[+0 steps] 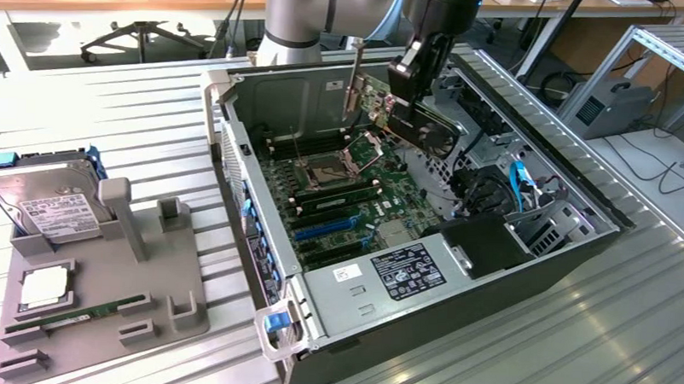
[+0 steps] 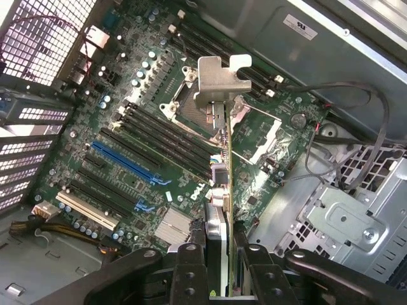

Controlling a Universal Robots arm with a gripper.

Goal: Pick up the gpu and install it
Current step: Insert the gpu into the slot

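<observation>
Gripper [image 1: 412, 79] clamped on gpu [image 1: 424, 131]. Card held on edge inside open PC case [image 1: 485, 334], above motherboard [image 1: 341, 209], near CPU socket [image 1: 320, 167]. Wrist view: card edge-on, silver bracket [image 2: 219, 79] at far end, not seated in any slot; blue slot [image 2: 124, 162] apart from it. Hard drive [image 1: 51, 203] + memory stick [image 1: 76, 312] on gray holder [image 1: 100, 269], on surface [image 1: 129, 116], exterior view's left.
</observation>
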